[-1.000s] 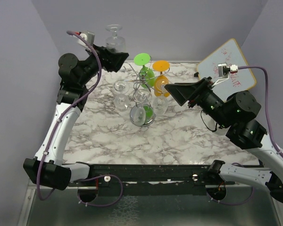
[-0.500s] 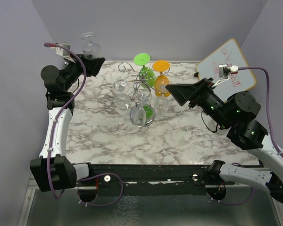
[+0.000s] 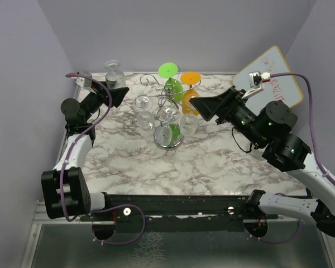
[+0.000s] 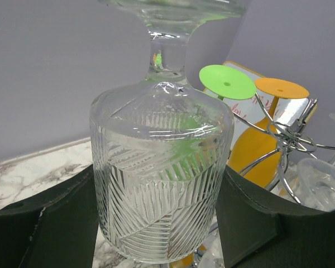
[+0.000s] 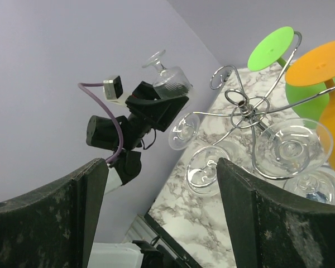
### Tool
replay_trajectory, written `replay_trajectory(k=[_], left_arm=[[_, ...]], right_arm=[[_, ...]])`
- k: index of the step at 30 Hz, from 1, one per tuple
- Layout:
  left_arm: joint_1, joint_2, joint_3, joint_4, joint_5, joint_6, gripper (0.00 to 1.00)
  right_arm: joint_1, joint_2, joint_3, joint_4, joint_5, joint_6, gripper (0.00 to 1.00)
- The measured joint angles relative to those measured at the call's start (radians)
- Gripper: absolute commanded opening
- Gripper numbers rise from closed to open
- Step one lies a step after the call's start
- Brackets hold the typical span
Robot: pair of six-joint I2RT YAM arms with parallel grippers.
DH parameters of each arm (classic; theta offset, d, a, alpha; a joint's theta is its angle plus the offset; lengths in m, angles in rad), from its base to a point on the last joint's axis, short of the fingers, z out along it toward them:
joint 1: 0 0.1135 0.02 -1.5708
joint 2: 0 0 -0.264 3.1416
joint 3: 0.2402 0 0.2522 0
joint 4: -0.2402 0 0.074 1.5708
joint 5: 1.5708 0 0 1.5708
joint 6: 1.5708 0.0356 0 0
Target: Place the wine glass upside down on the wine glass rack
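Wine glass (image 3: 115,71) hangs foot-up over the back left corner of the marble table (image 3: 212,162), well apart from the rack. A whiteboard (image 3: 271,78) with red writing leans at the back right. Mid-table stands the chrome wine glass rack (image 3: 166,146) on its round mirrored base, its scroll arms spread above. The left gripper (image 3: 113,92) clamps the wine glass by its bowl, a black finger (image 4: 44,223) pressed on either side. The right gripper (image 3: 204,107) hovers just right of the rack, its jaws spread wide with nothing between them. Upside down on the arms hang a green glass (image 3: 168,70), an orange glass (image 3: 191,77) and several clear glasses (image 3: 143,105). The held glass is clear cut crystal with a leaf-like pattern.
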Motion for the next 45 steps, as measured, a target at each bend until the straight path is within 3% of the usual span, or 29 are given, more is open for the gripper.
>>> replay_trajectory(k=[8, 12, 14, 22, 45], left_arm=[[0.001, 0.186, -0.071, 0.391, 0.042, -0.151, 0.19], [-0.003, 0.234, -0.083, 0.492, 0.068, -0.194, 0.17], [-0.009, 0.237, -0.083, 0.513, 0.079, -0.196, 0.11], [-0.059, 0.239, -0.027, 0.452, 0.194, -0.114, 0.02], [-0.127, 0.309, 0.016, 0.394, 0.393, -0.04, 0.0]], right_arm=[[0.0, 0.003, -0.008, -0.011, 0.008, 0.013, 0.83], [0.0, -0.012, -0.015, -0.012, 0.014, 0.018, 0.83], [0.0, -0.014, -0.015, -0.011, 0.016, 0.018, 0.83], [0.0, -0.018, -0.026, -0.011, 0.026, 0.021, 0.83], [0.0, -0.043, -0.027, -0.011, 0.033, 0.025, 0.82]])
